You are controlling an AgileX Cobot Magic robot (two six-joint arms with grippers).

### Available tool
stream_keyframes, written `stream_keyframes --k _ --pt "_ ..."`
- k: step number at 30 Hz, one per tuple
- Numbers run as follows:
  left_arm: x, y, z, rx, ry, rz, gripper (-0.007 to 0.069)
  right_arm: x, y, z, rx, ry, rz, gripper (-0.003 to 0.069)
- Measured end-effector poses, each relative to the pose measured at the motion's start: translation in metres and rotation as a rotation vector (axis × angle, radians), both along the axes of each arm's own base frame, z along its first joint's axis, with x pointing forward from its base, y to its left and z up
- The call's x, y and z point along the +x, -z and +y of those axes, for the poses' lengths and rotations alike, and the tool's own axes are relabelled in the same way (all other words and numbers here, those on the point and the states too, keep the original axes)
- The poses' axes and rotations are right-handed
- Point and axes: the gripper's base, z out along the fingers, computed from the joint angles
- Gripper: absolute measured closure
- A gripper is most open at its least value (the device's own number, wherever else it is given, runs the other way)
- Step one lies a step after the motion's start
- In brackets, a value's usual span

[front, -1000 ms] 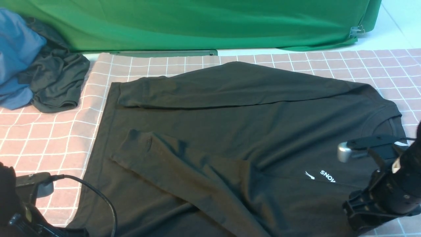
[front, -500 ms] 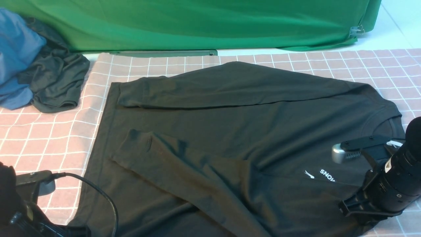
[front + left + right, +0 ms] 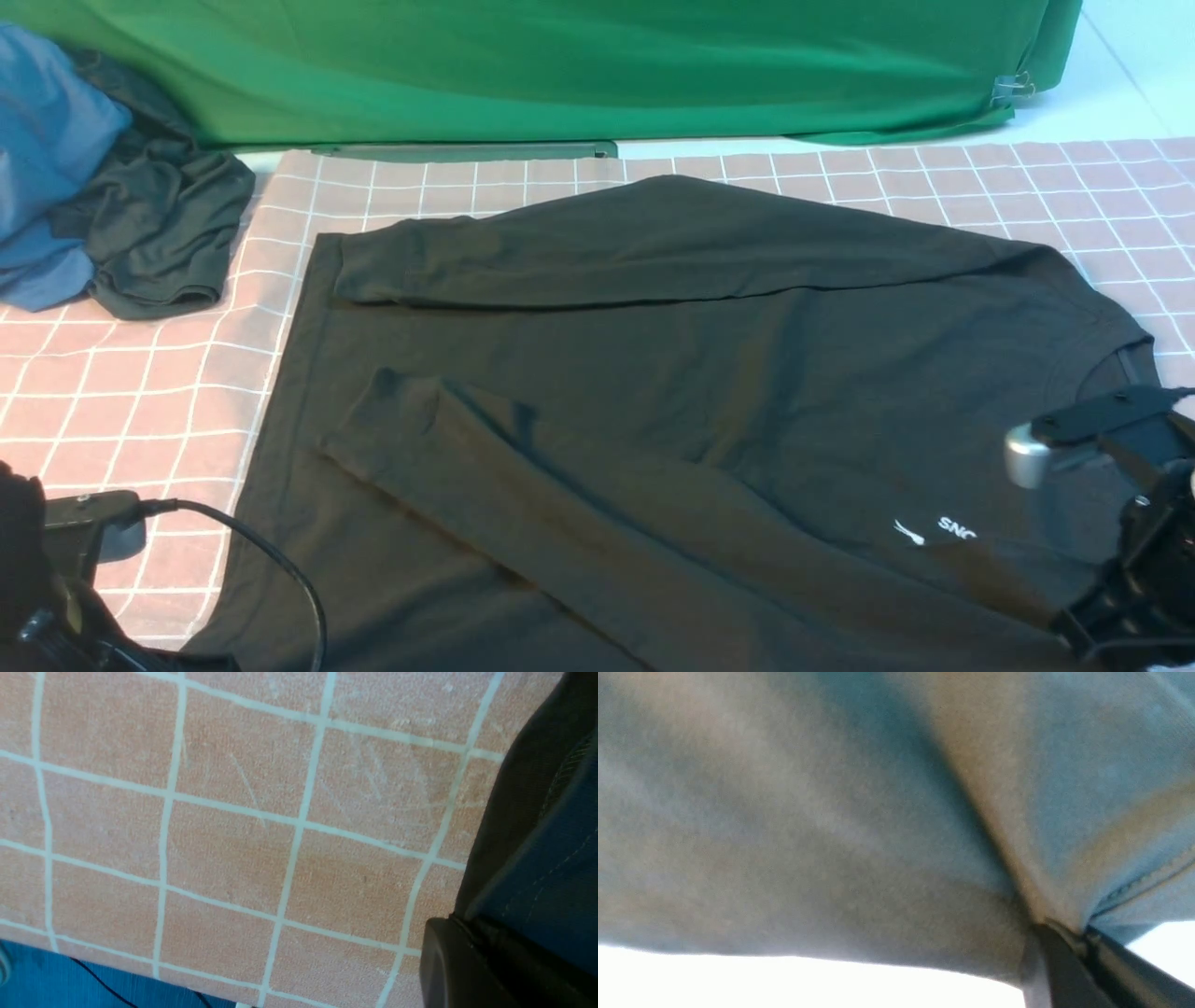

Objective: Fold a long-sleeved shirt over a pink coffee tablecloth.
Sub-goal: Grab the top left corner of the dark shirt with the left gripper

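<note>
The black long-sleeved shirt [image 3: 653,373] lies spread on the pink coffee tablecloth [image 3: 140,401], both sleeves folded across its body and the white print [image 3: 938,527] near the right. At the near right, my right gripper [image 3: 1080,935] is shut on a bunched fold of the shirt [image 3: 878,812]; in the front view it shows at the frame's edge. My left gripper [image 3: 460,924] is shut on the shirt's hem edge [image 3: 528,826] at the near left, over the grid cloth [image 3: 233,858]. In the front view its fingertips are hidden.
A blue garment [image 3: 47,159] and a dark grey-green garment [image 3: 159,233] are heaped at the far left. A plain green cloth [image 3: 560,65] hangs along the back. A black cable [image 3: 289,569] loops from the left arm over the shirt's near left corner.
My right gripper has shut on the shirt and drawn back toward the near right. The print and the shirt's near right part shifted with it. The left arm stayed put.
</note>
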Motion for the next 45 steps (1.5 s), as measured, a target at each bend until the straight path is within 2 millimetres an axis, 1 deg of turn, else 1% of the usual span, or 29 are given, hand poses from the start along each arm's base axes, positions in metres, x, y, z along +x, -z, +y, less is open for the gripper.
stream_keyframes --k 5,11,14,17,18,19,20,22,23,24,25,26,27,28,29,30,31,32,33,34,35,36,37,38,39,40,41,42,45 --pt "0.000 0.000 0.000 -0.004 0.000 0.005 0.0596 -0.007 -0.003 -0.003 -0.021 -0.018 0.053 0.0601" --pt "-0.001 0.000 -0.003 -0.030 0.033 0.017 0.0594 -0.006 -0.003 -0.004 -0.024 -0.058 0.047 0.0580" --pt "-0.001 0.000 -0.003 -0.030 0.040 0.020 0.0577 -0.006 -0.003 -0.005 -0.035 -0.064 0.046 0.0503" --pt "-0.003 -0.002 -0.002 -0.017 0.042 0.042 0.0494 -0.006 -0.003 -0.005 -0.040 -0.067 0.049 0.0384" --pt "-0.002 -0.005 -0.001 -0.003 0.041 0.048 0.0452 -0.006 -0.003 -0.005 -0.040 -0.068 0.049 0.0340" --pt "-0.001 -0.008 0.000 0.012 0.037 0.051 0.0423 -0.006 -0.003 -0.005 -0.040 -0.068 0.049 0.0316" --pt "0.000 -0.010 0.001 0.018 0.036 0.047 0.0408 -0.006 -0.003 -0.005 -0.040 -0.068 0.049 0.0312" --pt "0.009 -0.025 0.003 0.050 0.029 0.012 0.0330 -0.006 -0.003 -0.005 -0.041 -0.062 0.050 0.0283" --pt "0.014 -0.032 0.002 0.053 0.016 -0.023 0.0300 -0.006 -0.003 -0.005 -0.041 -0.055 0.050 0.0286" --pt "0.018 -0.037 0.002 0.050 0.002 -0.052 0.0292 -0.006 -0.003 -0.005 -0.041 -0.046 0.050 0.0293" --pt "0.029 -0.049 0.000 0.033 -0.036 -0.143 0.0271 -0.006 -0.003 -0.005 -0.041 -0.038 0.052 0.0314" --pt "0.030 -0.049 0.000 0.030 -0.042 -0.151 0.0271 -0.006 -0.003 -0.005 -0.041 -0.038 0.052 0.0319" --pt "0.044 -0.064 -0.004 -0.004 -0.081 -0.259 0.0269 -0.007 -0.003 -0.005 -0.042 -0.036 0.054 0.0361" --pt "0.055 -0.073 -0.006 -0.027 -0.099 -0.313 0.0276 -0.007 -0.004 -0.005 -0.041 -0.039 0.051 0.0393" --pt "0.067 -0.080 -0.010 -0.048 -0.117 -0.342 0.0300 -0.008 -0.006 -0.005 -0.033 -0.044 0.041 0.0465" --pt "0.072 -0.083 -0.010 -0.051 -0.120 -0.349 0.0312 -0.008 -0.006 -0.005 -0.031 -0.045 0.039 0.0476" --pt "0.091 -0.094 -0.014 -0.078 -0.135 -0.376 0.0360 -0.010 -0.011 -0.005 -0.018 -0.050 0.015 0.0563" --pt "0.101 -0.093 -0.016 -0.086 -0.137 -0.369 0.0392 -0.011 -0.014 -0.004 -0.009 -0.052 -0.003 0.0592" --pt "0.121 -0.099 -0.017 -0.101 -0.140 -0.382 0.0443 -0.013 -0.020 -0.005 -0.001 -0.053 -0.036 0.0615" --pt "0.136 -0.098 -0.018 -0.111 -0.149 -0.379 0.0486 -0.015 -0.024 -0.005 0.007 -0.052 -0.064 0.0621" --pt "0.138 -0.095 -0.018 -0.111 -0.149 -0.368 0.0494 -0.015 -0.025 -0.005 0.008 -0.052 -0.070 0.0622" --pt "0.166 -0.091 -0.017 -0.124 -0.171 -0.362 0.0555 -0.020 -0.034 -0.006 0.017 -0.052 -0.115 0.0622" --pt "0.181 -0.088 -0.016 -0.127 -0.177 -0.360 0.0585 -0.023 -0.039 -0.007 0.022 -0.052 -0.144 0.0622" --pt "0.181 -0.088 -0.016 -0.127 -0.177 -0.360 0.0585 -0.023 -0.040 -0.007 0.023 -0.052 -0.149 0.0622" --pt "0.207 -0.081 -0.013 -0.123 -0.181 -0.365 0.0605 -0.028 -0.049 -0.008 0.035 -0.050 -0.203 0.0623" --pt "0.217 -0.080 -0.012 -0.118 -0.181 -0.374 0.0610 -0.030 -0.052 -0.008 0.040 -0.049 -0.228 0.0623" --pt "0.221 -0.076 -0.012 -0.113 -0.181 -0.365 0.0611 -0.031 -0.053 -0.009 0.042 -0.048 -0.233 0.0623" --pt "0.240 -0.071 -0.010 -0.100 -0.180 -0.373 0.0608 -0.035 -0.060 -0.009 0.058 -0.043 -0.279 0.0623" --pt "0.264 -0.057 -0.008 -0.092 -0.185 -0.371 0.0583 -0.041 -0.067 -0.009 0.085 -0.035 -0.318 0.0623"
